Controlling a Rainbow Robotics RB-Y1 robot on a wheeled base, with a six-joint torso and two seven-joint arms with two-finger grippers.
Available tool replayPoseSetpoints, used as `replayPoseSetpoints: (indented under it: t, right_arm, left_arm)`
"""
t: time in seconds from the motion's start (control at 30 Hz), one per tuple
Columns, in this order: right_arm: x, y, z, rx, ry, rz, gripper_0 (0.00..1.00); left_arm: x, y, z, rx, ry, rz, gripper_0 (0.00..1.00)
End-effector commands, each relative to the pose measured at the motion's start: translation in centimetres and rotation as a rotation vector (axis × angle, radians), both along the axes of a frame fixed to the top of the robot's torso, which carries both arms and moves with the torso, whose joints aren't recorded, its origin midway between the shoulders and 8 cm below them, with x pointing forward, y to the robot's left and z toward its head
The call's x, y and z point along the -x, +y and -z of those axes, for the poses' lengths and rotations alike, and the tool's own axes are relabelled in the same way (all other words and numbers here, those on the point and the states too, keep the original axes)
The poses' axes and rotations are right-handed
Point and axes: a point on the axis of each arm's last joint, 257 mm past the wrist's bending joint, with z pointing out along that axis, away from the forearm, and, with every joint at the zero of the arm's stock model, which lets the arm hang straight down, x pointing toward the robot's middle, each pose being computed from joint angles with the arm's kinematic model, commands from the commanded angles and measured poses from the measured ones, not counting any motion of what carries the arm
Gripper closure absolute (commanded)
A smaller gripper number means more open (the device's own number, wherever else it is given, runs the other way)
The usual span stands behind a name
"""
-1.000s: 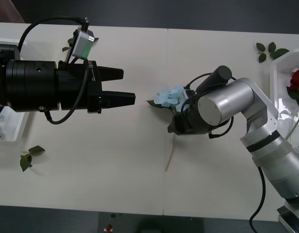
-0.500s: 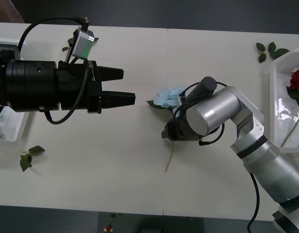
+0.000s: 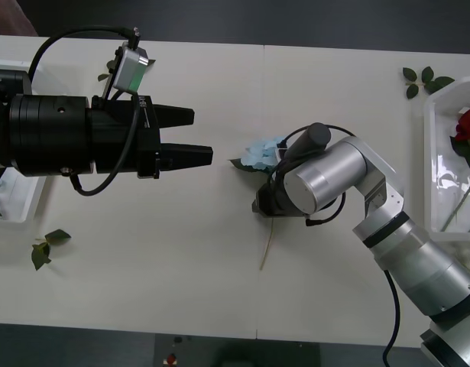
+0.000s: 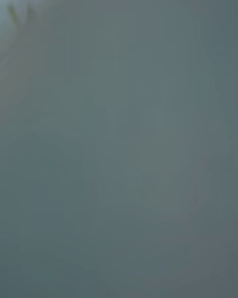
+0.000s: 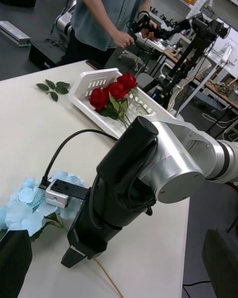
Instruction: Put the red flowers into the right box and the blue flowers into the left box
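White tabletop (image 3: 219, 267) holds a fluffy pale-blue flower cluster (image 3: 263, 152) at centre. Pressed low over its thin stem, the right gripper (image 5: 74, 256) seems poised to grasp; its jaws cannot be told. Left gripper (image 3: 195, 135) hovers nearby, jaws apart, probably waiting.

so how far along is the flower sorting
Done: three red flowers lie in the right box. In hand: the right pincer is down at a blue flower's stem on the table. Left: grip it and carry it to the left box; the left pincer waits open.
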Motion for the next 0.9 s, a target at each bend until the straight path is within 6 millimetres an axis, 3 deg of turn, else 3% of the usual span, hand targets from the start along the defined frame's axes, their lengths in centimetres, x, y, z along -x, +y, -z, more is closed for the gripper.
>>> replayPoseSetpoints:
  t: [0.03,0.37,0.7,0.9]
  right_arm:
    - [-0.4,1.9,-1.1,-0.034,-0.016,0.013,1.0]
    - [-0.8,1.8,-2.2,-0.017,-0.026,0.001,1.0]
    - [-1.0,1.2,-7.3,-0.044,-0.103,-0.056,1.0]
    - [-0.5,0.5,-12.1,-0.11,-0.167,-0.126,1.0]
  left_arm:
    - [0.2,0.1,-1.1,0.002,-0.047,0.01,0.0]
    - [0.2,0.1,-1.1,0.002,-0.047,0.01,0.0]
    - [0.2,0.1,-1.1,0.002,-0.047,0.01,0.0]
    - [0.2,0.1,-1.1,0.002,-0.047,0.01,0.0]
